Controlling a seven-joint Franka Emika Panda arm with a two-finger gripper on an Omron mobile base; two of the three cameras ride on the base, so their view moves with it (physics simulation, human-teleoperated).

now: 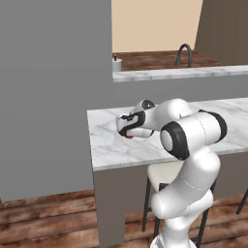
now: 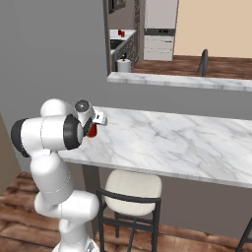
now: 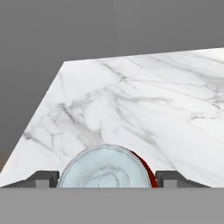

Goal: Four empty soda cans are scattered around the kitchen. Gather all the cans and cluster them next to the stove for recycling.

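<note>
I've got the gripper [image 3: 106,180] straddling a red soda can [image 3: 105,168] at 6 o'clock in the hand view, on the marble counter [image 3: 144,105]; fingers [image 3: 43,178] flank it, can't tell if they're clamped yet; next I'd squeeze and lift, I reckon.

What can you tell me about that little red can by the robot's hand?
The soda can is small and red with a silvery ridged top, metal by its look. It sits between the gripper fingers, one dark fingertip on each side; whether they press it is unclear. It is near the corner of the white marble counter; whether it rests there is unclear.
</note>
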